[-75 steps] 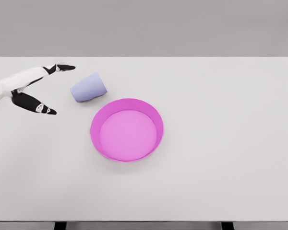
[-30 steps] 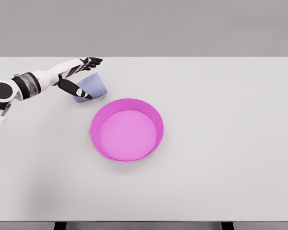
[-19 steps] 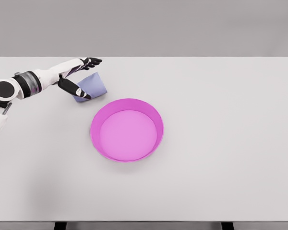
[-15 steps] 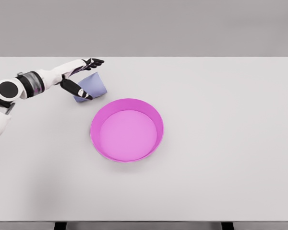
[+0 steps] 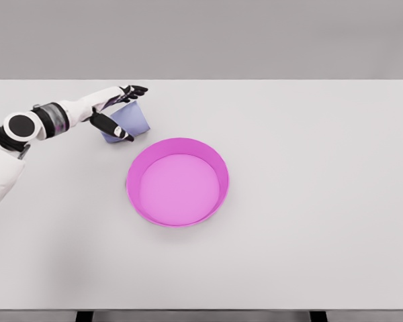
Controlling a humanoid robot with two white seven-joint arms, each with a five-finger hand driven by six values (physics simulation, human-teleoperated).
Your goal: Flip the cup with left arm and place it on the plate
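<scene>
In the upper left of the frame, the small pale lavender cup (image 5: 133, 121) lay on its side on the white rectangular table (image 5: 309, 221), its wider mouth end facing the right and its narrower base end facing the left. It rested just above and left of the round magenta plate with a raised rim (image 5: 177, 182), close to that rim but apart from it. The plate itself sat left of the frame's middle, flat on the table.

The left hand (image 5: 115, 107) came in from the left edge on a white arm with a dark band at the wrist and a round black joint cover nearer the edge. Its black-tipped fingers (image 5: 136, 90) reached along the upper, far side of the cup, while the thumb (image 5: 116, 128) crossed the near side at the base end, so that the cup sat between them. The fingers were only partly closed around the cup; whether they pressed on it or merely flanked it could not be told from this view. The cup lay against the tabletop.
</scene>
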